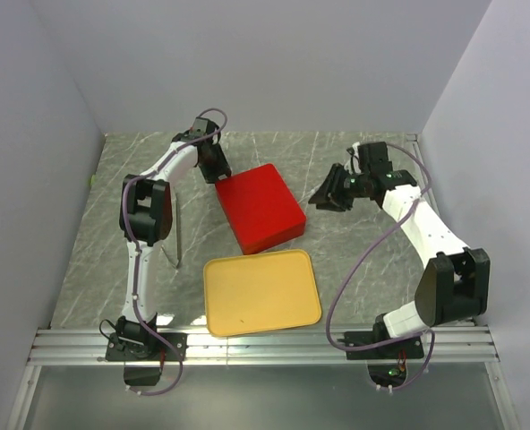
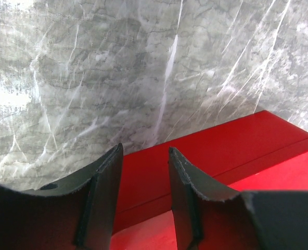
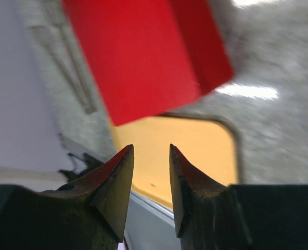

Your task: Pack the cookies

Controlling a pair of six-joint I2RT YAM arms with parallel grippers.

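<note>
Nearest, the yellow tray (image 1: 260,291) held no cookies; beyond it sat the shut red box (image 1: 259,207). No cookies showed in any view; they may have been inside the box. They would likely be light and brittle, best pinched gently across their rims. The right gripper (image 3: 150,148) beside the box and the left gripper (image 2: 145,151) at its far corner hung slightly parted, empty.

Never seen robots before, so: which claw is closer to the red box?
Left. The left gripper hangs at the far left corner of the red box; the right gripper sits off its right side, across a gap.
</note>
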